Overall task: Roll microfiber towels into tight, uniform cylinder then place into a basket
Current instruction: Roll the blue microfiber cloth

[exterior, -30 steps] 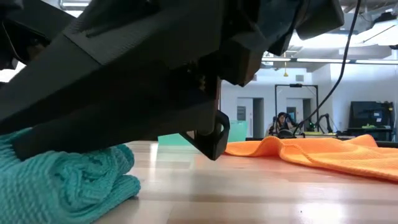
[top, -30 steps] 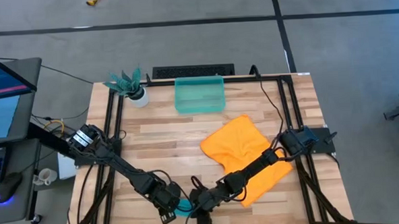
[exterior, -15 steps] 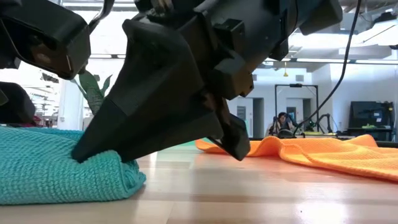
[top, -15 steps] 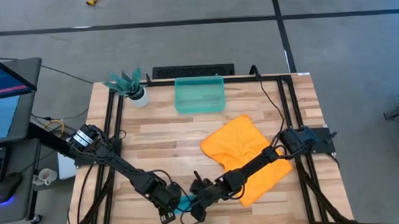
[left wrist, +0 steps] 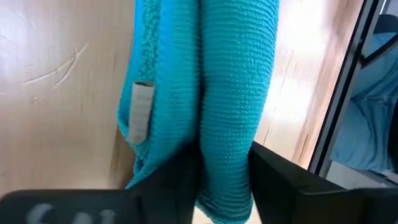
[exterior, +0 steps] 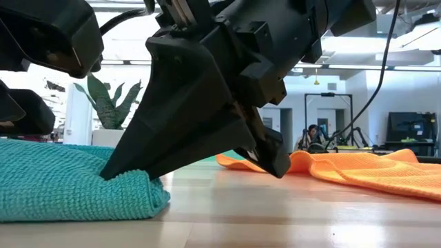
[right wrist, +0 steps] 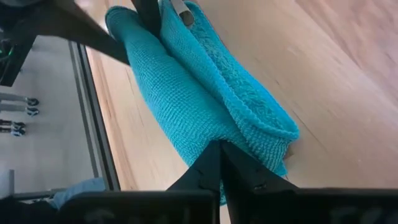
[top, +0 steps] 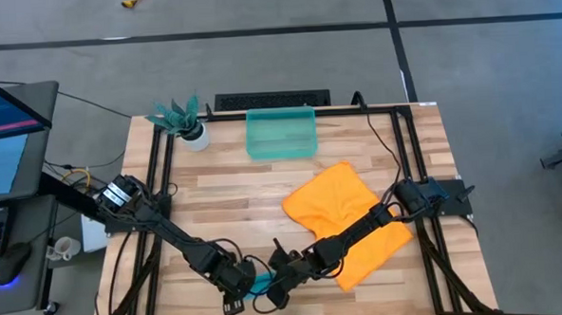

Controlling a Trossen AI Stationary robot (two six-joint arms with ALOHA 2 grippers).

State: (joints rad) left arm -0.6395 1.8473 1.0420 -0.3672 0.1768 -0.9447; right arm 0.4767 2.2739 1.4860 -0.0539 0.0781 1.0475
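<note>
The teal towel (top: 259,288) lies folded in thick layers flat on the table near the front edge, between my two grippers. My left gripper (top: 238,294) stands open at the towel's left end, one finger on each side of a thick fold (left wrist: 227,143). From the right, my right gripper (top: 272,285) is shut on the towel's other end (right wrist: 249,134). The orange towel (top: 345,216) lies spread and rumpled at the right, partly under my right arm. The teal-green basket (top: 280,134) stands at the far edge. My left gripper has its fingers (left wrist: 273,177) on either side of the towel's thick fold, slanting down from above; the cloth fills the gap, and I cannot tell whether they press it. My right gripper has its closed fingertips (right wrist: 221,149) in the cloth beside the towel's right end, slanting down from the table's right. How many layers lie between them is hidden. The towel lies on the table under the tips (exterior: 114,172).
A small plant in a white pot (top: 186,124) stands at the far left corner. Black frame rails (top: 163,172) run along the table's left and right sides. Bare wood (top: 226,198) lies between the basket and the grippers.
My right gripper has shifted a little toward the far edge onto the teal towel, rolling its wrist. The towel, bunched into rounded lobes a second ago, now lies lower and flatter under the right fingertips.
</note>
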